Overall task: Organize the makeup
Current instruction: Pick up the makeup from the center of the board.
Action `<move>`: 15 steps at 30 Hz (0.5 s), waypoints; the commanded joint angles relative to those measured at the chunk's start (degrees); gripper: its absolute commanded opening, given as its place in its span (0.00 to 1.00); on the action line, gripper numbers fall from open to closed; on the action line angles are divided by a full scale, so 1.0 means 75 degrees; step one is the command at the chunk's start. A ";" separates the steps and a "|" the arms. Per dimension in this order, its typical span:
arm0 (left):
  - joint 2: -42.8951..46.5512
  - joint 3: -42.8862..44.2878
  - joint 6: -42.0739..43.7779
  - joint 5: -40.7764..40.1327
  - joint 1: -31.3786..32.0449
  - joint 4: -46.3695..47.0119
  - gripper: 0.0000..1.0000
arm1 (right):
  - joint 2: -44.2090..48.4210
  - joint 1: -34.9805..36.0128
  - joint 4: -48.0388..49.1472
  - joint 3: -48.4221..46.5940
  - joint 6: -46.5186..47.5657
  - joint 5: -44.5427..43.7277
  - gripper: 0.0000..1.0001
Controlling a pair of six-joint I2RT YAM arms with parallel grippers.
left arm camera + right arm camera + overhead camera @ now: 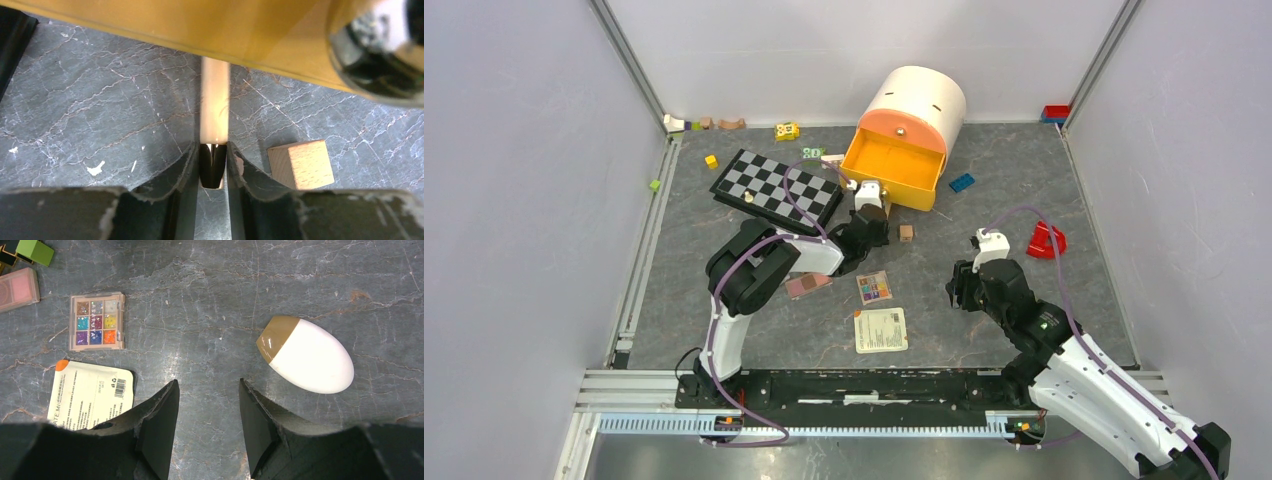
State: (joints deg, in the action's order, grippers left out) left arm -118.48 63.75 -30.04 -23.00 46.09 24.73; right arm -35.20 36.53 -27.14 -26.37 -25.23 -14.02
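The left pincer (213, 151) is drawn in narrow on the wooden-handled brush (215, 95), its pads against both sides of the dark ferrule; I cannot tell whether the grip is firm yet, nor whether the brush rests on the counter (994, 190) or is a little off it. The brush's long axis runs straight ahead of the pincer, in line with its reach. The pale handle points away and passes under the near wall of the orange drawer (150, 25), so the far end is hidden. In my judgement the coming move turns on this. The drawer's open mouth lies just ahead and above, so the handle has to come back clear of that wall before it can be raised and dropped in. The left arm is much the nearer to the drawer. A wooden cube (300, 162) sits just beside the pincer's right finger, apart from the brush.

The right pincer (209, 390) stands open with nothing between its fingers, above bare counter. The egg-shaped sponge (307, 355) lies near it, ahead and to the right in its wrist view, tilted with the brown tip towards the pincer's centre line. The multicolour palette (97, 321) and the pink palette (17, 287) lie off to the left, with a printed sachet (90, 395) nearer.

From above, the left arm covers the brush and the right arm covers the sponge. A shiny round thing at the top right of the left wrist view is too blurred to name
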 commanded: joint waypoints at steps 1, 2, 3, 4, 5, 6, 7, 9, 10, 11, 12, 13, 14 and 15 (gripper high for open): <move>-0.0139 -0.0152 0.0546 0.0288 0.0066 -0.0338 0.28 | 0.0035 0.0027 0.0107 0.0011 0.0011 -0.0066 0.54; -0.0092 -0.0212 0.0558 0.0383 0.0066 -0.0269 0.26 | 0.0030 0.0024 0.0114 0.0011 0.0012 -0.0073 0.54; -0.0026 -0.0293 0.0562 0.0454 0.0066 -0.0176 0.24 | 0.0029 0.0027 0.0117 0.0012 0.0009 -0.0071 0.54; 0.0036 -0.0372 0.0569 0.0507 0.0068 -0.0099 0.22 | 0.0023 0.0027 0.0125 0.0011 0.0012 -0.0077 0.54; 0.0106 -0.0447 0.0576 0.0541 0.0066 -0.0067 0.22 | 0.0019 0.0027 0.0126 0.0012 0.0013 -0.0067 0.54; 0.0175 -0.0521 0.0600 0.0570 0.0066 -0.0052 0.20 | 0.0023 0.0026 0.0126 0.0012 0.0004 -0.0072 0.54; 0.0256 -0.0611 0.0622 0.0587 0.0063 -0.0051 0.19 | 0.0029 0.0027 0.0126 0.0012 0.0002 -0.0070 0.54; 0.0483 -0.0842 0.0605 0.0606 0.0066 -0.0051 0.18 | 0.0029 0.0030 0.0137 0.0024 -0.0006 -0.0072 0.54; 0.0610 -0.0947 0.0585 0.0624 0.0066 -0.0054 0.17 | 0.0029 0.0018 0.0149 0.0035 -0.0010 -0.0071 0.54; 0.0791 -0.1113 0.0563 0.0656 0.0073 -0.0041 0.15 | 0.0029 0.0025 0.0164 0.0052 -0.0012 -0.0068 0.54; 0.0967 -0.1256 0.0533 0.0692 0.0074 -0.0008 0.13 | 0.0028 0.0027 0.0181 0.0070 -0.0020 -0.0067 0.54; 0.1121 -0.1379 0.0506 0.0715 0.0087 0.0004 0.12 | 0.0029 0.0027 0.0223 0.0099 -0.0025 -0.0058 0.54; 0.1296 -0.1498 0.0458 0.0744 0.0090 0.0001 0.08 | 0.0019 0.0026 0.0264 0.0125 -0.0032 -0.0039 0.54; 0.1430 -0.1592 0.0455 0.0839 0.0101 -0.0019 0.03 | 0.0002 0.0027 0.0298 0.0140 -0.0043 -0.0013 0.54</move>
State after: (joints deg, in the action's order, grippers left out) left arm -112.57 55.29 -28.16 -18.70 46.26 26.92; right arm -35.20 36.53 -27.00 -26.28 -25.23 -14.02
